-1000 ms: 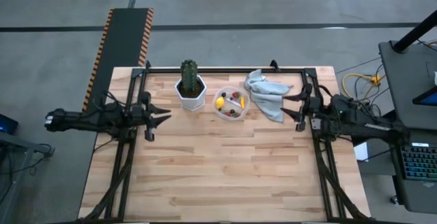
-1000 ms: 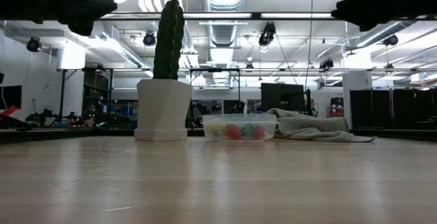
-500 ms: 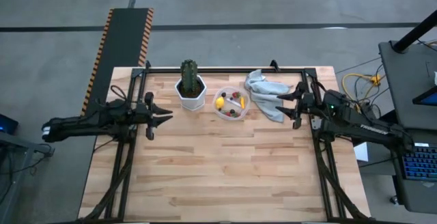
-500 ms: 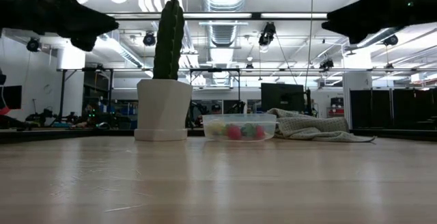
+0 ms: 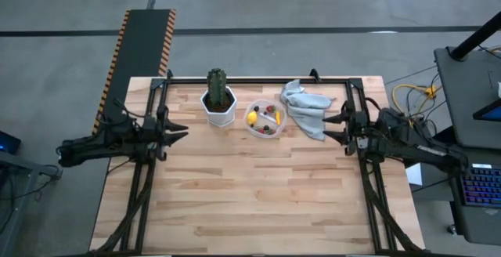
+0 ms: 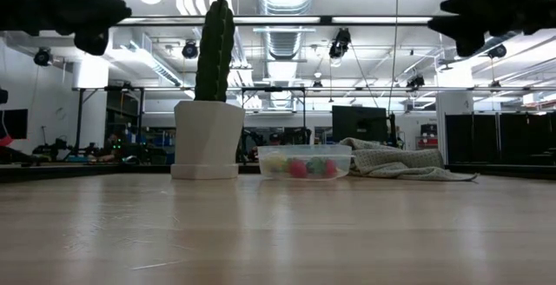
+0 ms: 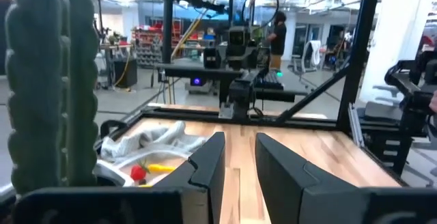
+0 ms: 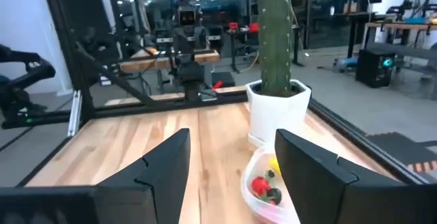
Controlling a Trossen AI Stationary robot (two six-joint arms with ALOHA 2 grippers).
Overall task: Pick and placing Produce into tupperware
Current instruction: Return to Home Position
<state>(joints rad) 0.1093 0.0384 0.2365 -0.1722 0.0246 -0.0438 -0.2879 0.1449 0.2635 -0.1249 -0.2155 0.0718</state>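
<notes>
Nearest, lower half of the high view: bare wood of the table [image 5: 258, 202], no loose fruit visible on it. Mid-height, left edge of the board: left gripper [image 5: 175, 131], fingers apart, nothing between them, pointing toward frame centre. Mid-height, right edge: right gripper [image 5: 332, 128], fingers spread wide, also empty, tips just beside the cloth [image 5: 307, 108]. Both hang above the board, at the top corners of the low view. Farther back, upper centre of the high view, a row: white pot [image 5: 219, 110] with the green cactus [image 5: 217, 83], then the tupperware [image 5: 264, 136] just right of the pot, then the crumpled cloth right of that, close to the tub's rim. Inside the tupperware: lemon [image 5: 252, 118] on the left, red berry [image 5: 271, 110] toward the top, yellow-orange stick [image 5: 276, 117] on the right, dark berries [image 5: 266, 129] at the bottom. Judgement: packing looks finished, since all the produce seen sits in the tub, and the step in hand is parking the arms. The next move needs no grasp, only each arm drawing away to its own side. The right gripper should keep off the cloth so it does not drag it into the tub.
</notes>
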